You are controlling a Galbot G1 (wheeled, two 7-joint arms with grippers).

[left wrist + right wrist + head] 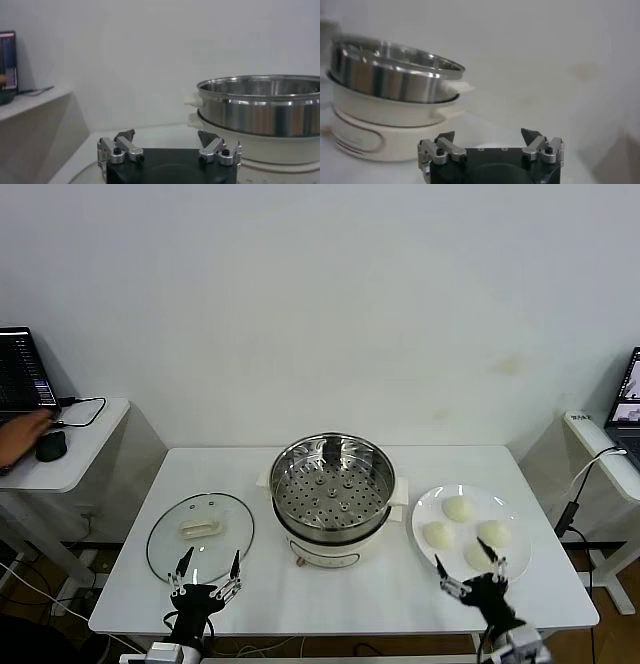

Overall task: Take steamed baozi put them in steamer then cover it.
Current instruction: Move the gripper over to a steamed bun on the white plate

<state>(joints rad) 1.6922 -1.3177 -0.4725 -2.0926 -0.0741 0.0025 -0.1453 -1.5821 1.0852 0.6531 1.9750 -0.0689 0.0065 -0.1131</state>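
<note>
The steel steamer [332, 496] stands at the table's centre, its perforated tray bare; its shiny wall also shows in the left wrist view [260, 111] and right wrist view [385, 80]. Several cream-white baozi [459, 508] lie on a white plate [428, 509] to its right. The glass cover [200, 534] with its cream handle lies flat to the steamer's left. My left gripper [208, 569] hovers open at the cover's near edge [166, 138]. My right gripper [468, 563] stands open at the plate's near edge, by the nearest bun [488, 134]. Both hold nothing.
A side table [60, 454] with a laptop, a mouse and a person's hand stands at the far left. Another desk with a laptop [628, 399] and a hanging cable is at the far right. The table's front edge [330, 629] runs just behind both grippers.
</note>
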